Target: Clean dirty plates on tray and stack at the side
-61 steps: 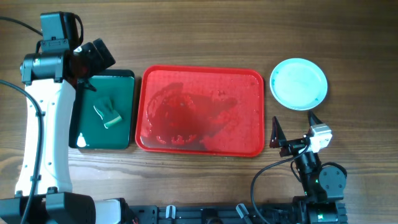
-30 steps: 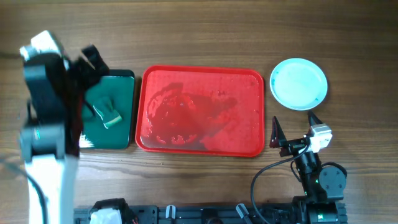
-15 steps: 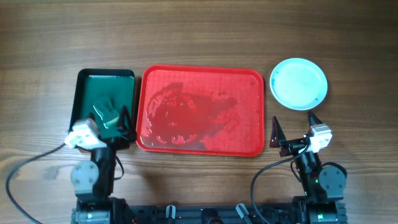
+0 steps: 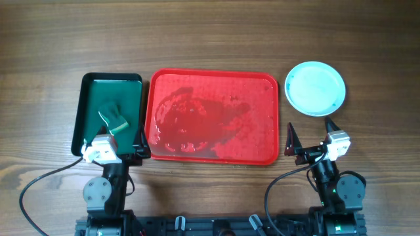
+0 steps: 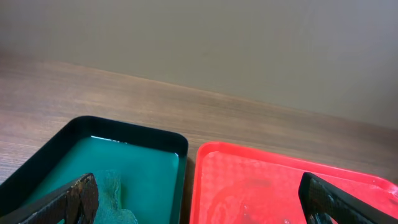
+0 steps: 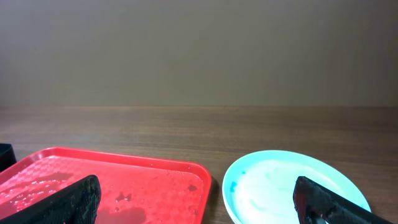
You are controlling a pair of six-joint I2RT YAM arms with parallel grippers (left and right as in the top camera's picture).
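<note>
Wood-grain tabletop (image 4: pixel 210 33) fills the overhead view, and a plain grey wall stands behind it in both wrist views.

Counted from above, there is one red tray (image 4: pixel 213 75), one black-rimmed green tray (image 4: pixel 84 111), one green cloth (image 4: pixel 113 119) and one round pale-aqua plate outline (image 4: pixel 315 88). Whether that outline is a single plate or several stacked, the views do not settle. Two grippers are in view.

The red tray lies at the table's middle, its floor showing wet smears and droplets. The green tray sits just beside its left rim, long sides parallel with only a thin seam between them. The cloth lies inside the green tray, toward its near half.

The plate rests directly on the wood, off the red tray's far right corner. It is apart from the tray, with a strip of table between the two rims.

The left gripper (image 4: pixel 117 147) hangs over the green tray's near edge with its jaws spread wide and nothing between them. One finger is close to the red tray's near left corner. The right gripper (image 4: pixel 310 134) is also spread wide and holds nothing. It sits just off the tray's near right corner, on the near side of the plate and not touching it.

Bare wood runs in a broad band along the far side, and more lies left of the green tray and right of the plate.
</note>
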